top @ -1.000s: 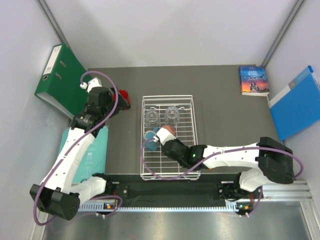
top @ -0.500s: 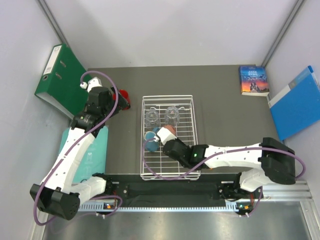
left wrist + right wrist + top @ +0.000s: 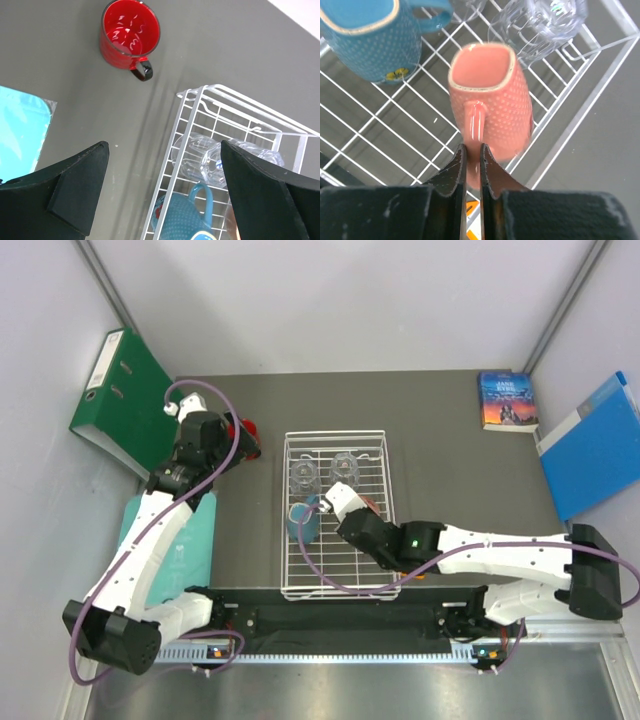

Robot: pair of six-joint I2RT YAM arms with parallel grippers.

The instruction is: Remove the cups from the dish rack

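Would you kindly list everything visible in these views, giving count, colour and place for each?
dish rack: one, white wire, table centre
glass tumblers: two, clear, rack's far end
light-blue mug: one, rack's left side
salmon-pink mug: one, rack's right side
red mug: one, upright on the table, left of the rack
binder: one, green, left wall
sheet: one, turquoise, table's left edge
book: one, table's far right corner
folder: one, blue, right wall
table: one, dark grey
left gripper: open, near the red mug
right gripper: shut on the salmon-pink mug's handle
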